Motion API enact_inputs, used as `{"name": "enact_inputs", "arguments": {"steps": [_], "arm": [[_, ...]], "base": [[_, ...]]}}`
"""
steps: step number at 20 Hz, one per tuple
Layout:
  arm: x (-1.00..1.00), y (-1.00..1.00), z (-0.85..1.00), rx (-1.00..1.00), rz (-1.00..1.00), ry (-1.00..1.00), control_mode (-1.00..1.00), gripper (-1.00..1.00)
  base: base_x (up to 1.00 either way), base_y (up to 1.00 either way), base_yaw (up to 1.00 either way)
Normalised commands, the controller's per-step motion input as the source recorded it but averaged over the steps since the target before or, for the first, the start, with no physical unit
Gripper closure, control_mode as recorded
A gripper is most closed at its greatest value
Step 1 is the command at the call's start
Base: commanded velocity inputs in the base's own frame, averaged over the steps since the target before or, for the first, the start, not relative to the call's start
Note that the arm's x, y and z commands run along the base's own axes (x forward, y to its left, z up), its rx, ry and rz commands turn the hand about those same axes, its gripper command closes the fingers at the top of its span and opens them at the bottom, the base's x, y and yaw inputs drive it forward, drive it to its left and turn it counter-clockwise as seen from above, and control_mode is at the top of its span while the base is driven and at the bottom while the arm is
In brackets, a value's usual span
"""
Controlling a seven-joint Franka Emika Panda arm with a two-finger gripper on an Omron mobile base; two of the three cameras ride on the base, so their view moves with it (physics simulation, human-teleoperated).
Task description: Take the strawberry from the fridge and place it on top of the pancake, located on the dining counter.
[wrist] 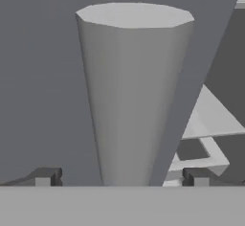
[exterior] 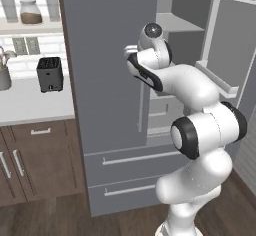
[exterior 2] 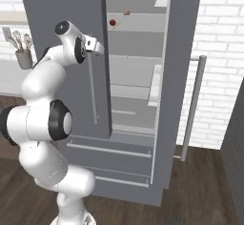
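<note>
The end effector [wrist: 122,177] stands with jaws apart, empty, straddling the handle [wrist: 134,96] of the closed left fridge [exterior 2: 62,9] door. Beyond and to its right, past the open door, the strawberry [exterior 2: 112,22] rests on an upper shelf [exterior 2: 138,24] (beside a tan lump [exterior 2: 127,13]). Expect it light, soft, easily bruised; grip gently across its widest part.

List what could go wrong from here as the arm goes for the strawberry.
1. The gripper, jaws open, sits right at the closed left door's bar handle; swinging toward the shelves could knock it.
2. The strawberry is tiny and round on a high fridge shelf, so it may roll.
3. A tan lump nearby could be grabbed instead.
</note>
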Motion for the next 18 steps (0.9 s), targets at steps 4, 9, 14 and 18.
{"name": "enact_inputs", "arguments": {"steps": [4,9,14,18], "arm": [[0.33,0.00,-0.09,0.00,0.00,-0.06,-1.00,-1.00],[0.17,-0.02,-0.13,0.00,0.00,-0.17,-1.00,-1.00],[0.09,0.00,-0.02,0.00,0.00,-0.04,-1.00,1.00],[-0.11,0.03,0.00,0.00,-0.05,0.00,-1.00,1.00]], "base": [[0.00,0.00,0.00],[0.00,0.00,0.00],[0.00,0.00,0.00],[0.00,0.00,0.00]]}}
